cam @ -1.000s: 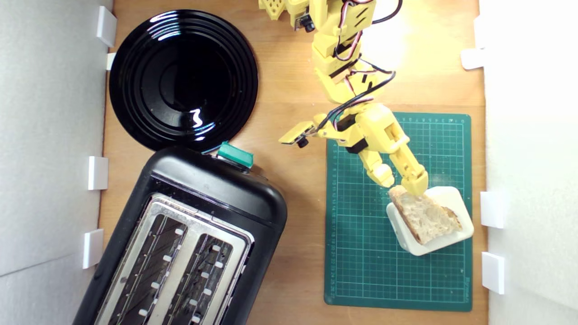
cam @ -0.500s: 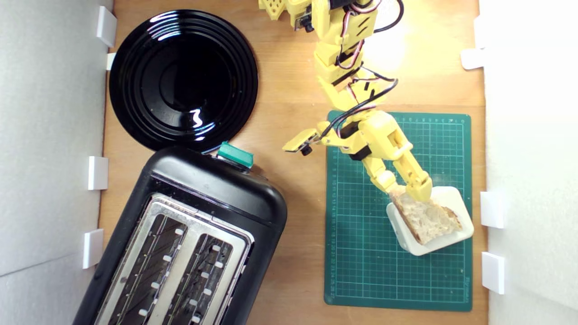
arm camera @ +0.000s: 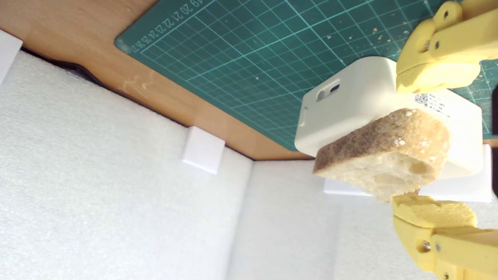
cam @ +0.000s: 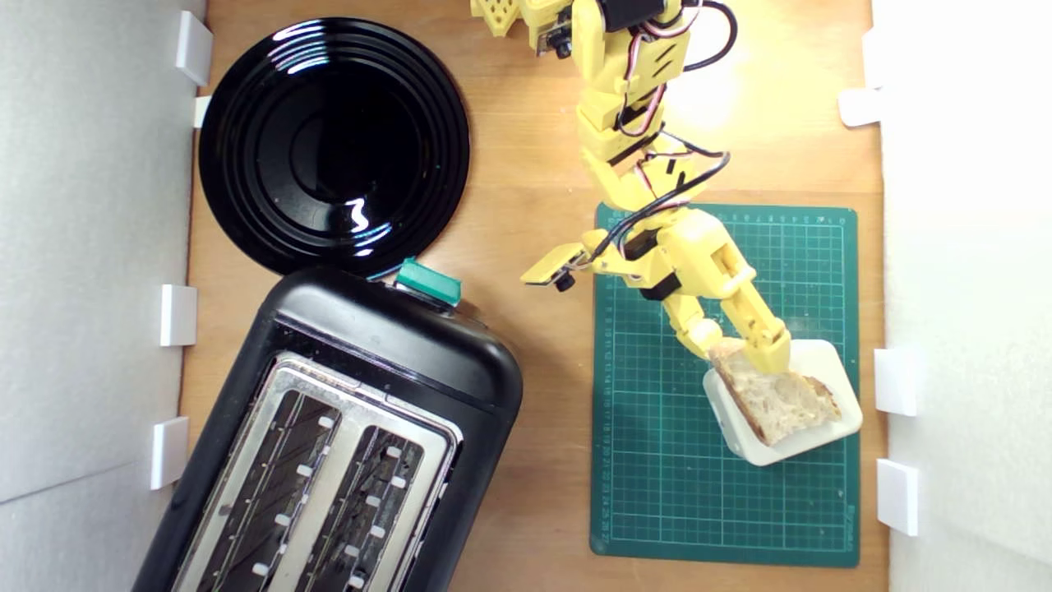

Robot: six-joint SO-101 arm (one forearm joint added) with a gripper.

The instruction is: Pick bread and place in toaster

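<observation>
The bread (cam: 781,401), a wedge with pale holey crumb and brown crust, lies flat on a white rounded block (cam: 822,440) at the exterior view's right. My yellow gripper (cam: 741,352) is open, and its two fingers straddle the bread's near end. In the wrist view the bread (arm camera: 385,155) sits between the fingers (arm camera: 435,76); one finger is clear of the crust, the other is at the crumb face. The black toaster (cam: 345,444) with silver top, two empty slots and a teal lever knob (cam: 427,281) stands at the lower left of the exterior view.
The white block (arm camera: 350,101) rests on a green cutting mat (cam: 657,493). A glossy black plate (cam: 333,144) lies beyond the toaster. White foam walls (arm camera: 116,202) with small white brackets (cam: 896,380) close in both sides of the wooden table.
The gripper has moved slightly forward and toward the bread, so its open fingers now reach further over the bread's near end. Bread, block and toaster have stayed put.
</observation>
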